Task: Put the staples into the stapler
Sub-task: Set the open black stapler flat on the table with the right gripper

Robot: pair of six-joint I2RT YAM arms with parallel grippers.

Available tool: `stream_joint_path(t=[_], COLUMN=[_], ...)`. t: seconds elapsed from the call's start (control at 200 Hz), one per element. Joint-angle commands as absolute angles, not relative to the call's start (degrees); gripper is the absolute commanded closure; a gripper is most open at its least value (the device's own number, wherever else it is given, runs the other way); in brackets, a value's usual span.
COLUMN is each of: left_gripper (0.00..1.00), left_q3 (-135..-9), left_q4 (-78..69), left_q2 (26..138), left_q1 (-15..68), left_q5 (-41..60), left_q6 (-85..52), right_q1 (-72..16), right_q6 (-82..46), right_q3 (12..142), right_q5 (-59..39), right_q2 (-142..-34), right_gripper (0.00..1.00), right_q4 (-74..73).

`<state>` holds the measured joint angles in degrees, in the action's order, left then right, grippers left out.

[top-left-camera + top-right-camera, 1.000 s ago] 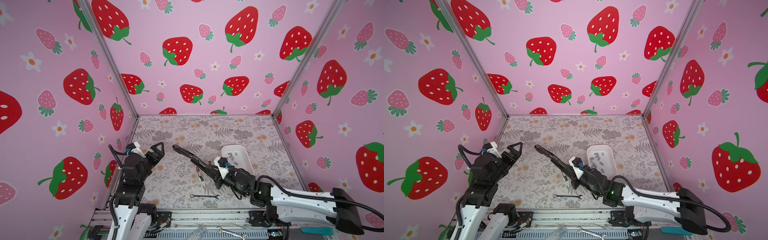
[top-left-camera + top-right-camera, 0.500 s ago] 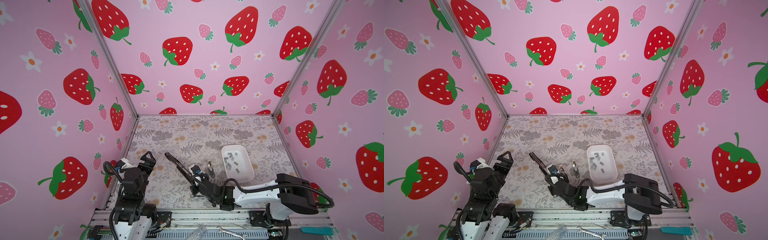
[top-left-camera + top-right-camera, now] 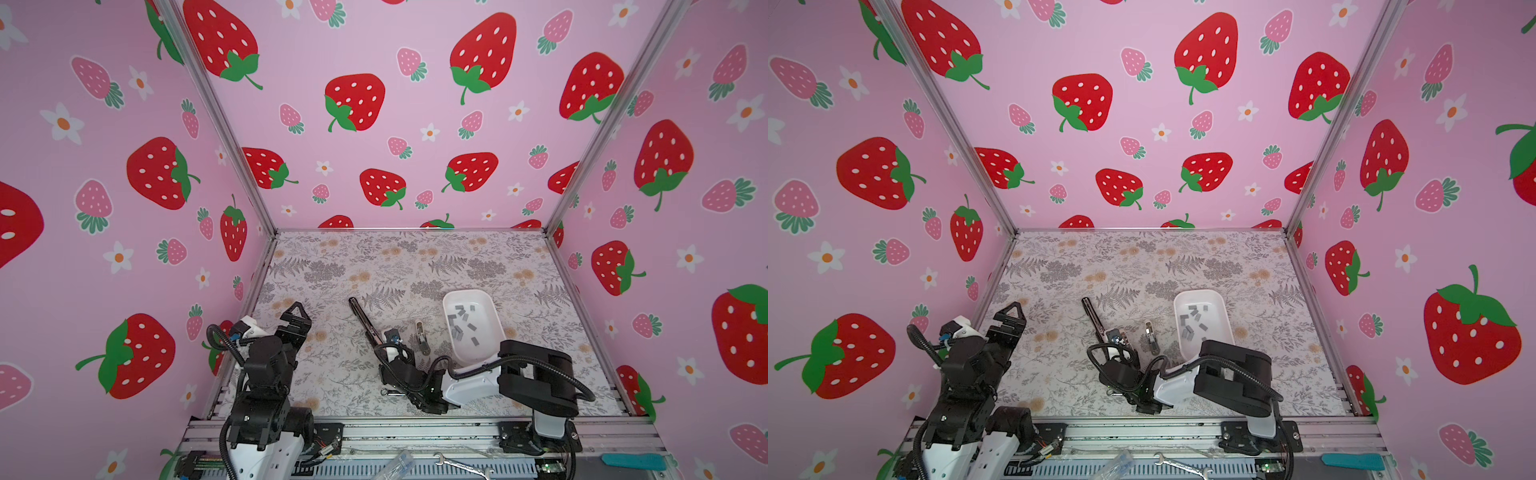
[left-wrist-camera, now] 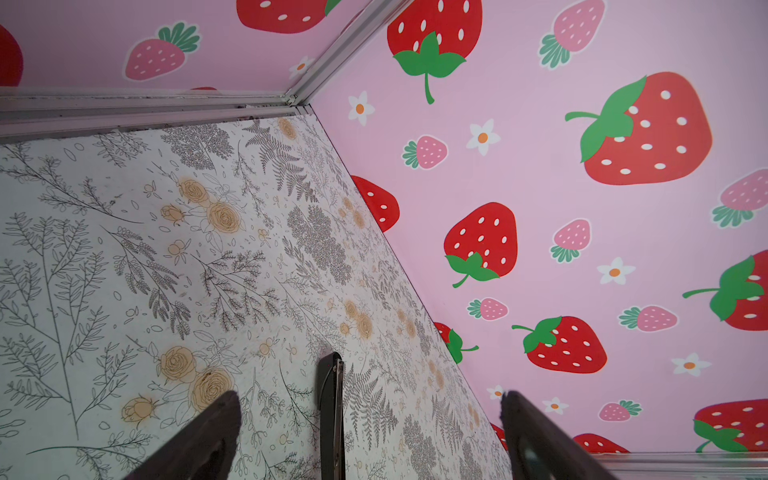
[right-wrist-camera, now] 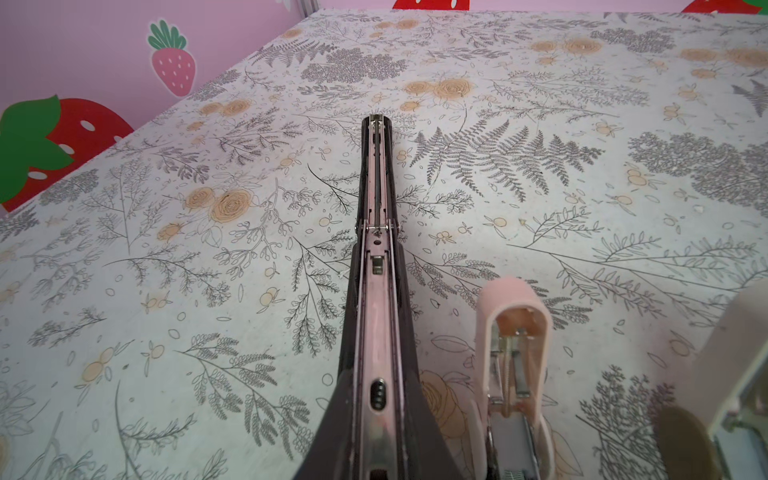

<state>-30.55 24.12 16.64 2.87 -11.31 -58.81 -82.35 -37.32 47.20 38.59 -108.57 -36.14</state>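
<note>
As both top views showed, with twelve o'clock toward the back wall, the right gripper (image 3: 376, 338) was clamped tight on the black stapler (image 3: 362, 318) near the middle of the floral mat (image 3: 374, 257). The stapler was swung open, and its free end pointed to about eleven o'clock. In the right wrist view it ran straight out from between the two dark fingers (image 5: 328, 436), with its metal channel facing up. Whether any strip sat in that channel could not be told.

The staples (image 3: 460, 320) lay loose in the white tray (image 3: 465, 292), at about three o'clock from the black stapler and well apart from it. Between the two, just beside the right gripper at its three o'clock, a pale pink mini stapler (image 3: 420, 336) lay on the mat.

At nine o'clock from the black stapler, near the left wall, the left gripper (image 3: 296, 320) stood with its jaws spread wide, holding nothing. In the left wrist view only the far tip of the black stapler showed, beyond the left gripper's fingers (image 4: 208, 436).

At six o'clock from the right gripper a silver wrench (image 3: 388, 392) lay on the mat, mostly hidden under the right arm.
</note>
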Motion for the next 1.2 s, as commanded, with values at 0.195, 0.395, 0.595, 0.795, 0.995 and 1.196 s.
stream_joint_path(t=[0.195,0.395,0.595,0.795,0.995,1.196], left_gripper=[0.01,0.01,0.01,0.01,0.01,0.01], left_q3=[-30.2,-30.1,-30.0,-29.8,-30.0,-29.4], left_q4=[22.2,22.1,21.8,21.7,21.7,19.2], left_q2=[16.8,16.9,17.5,17.3,17.3,17.7], left_q1=[2.6,2.6,2.6,2.6,2.6,2.6], left_q5=[-11.9,-11.9,-11.6,-11.6,-11.4,-8.6], left_q6=[-59.2,-59.1,-59.4,-59.4,-59.2,-57.3], right_q1=[-82.0,-82.4,-82.7,-83.1,-83.2,-83.5], right_q6=[-42.5,-44.8,-45.1,-44.5,-43.9,-41.0], right_q3=[49.5,47.0,47.2,47.5,46.7,44.0], right_q5=[42.0,42.5,42.4,41.0,40.4,40.0], right_q2=[-112.4,-113.5,-113.9,-114.0,-112.5,-102.0], right_gripper=[1.00,1.00,0.83,0.70,0.68,0.60], right_q4=[-41.9,-45.8,-45.0,-44.9,-45.1,-42.7])
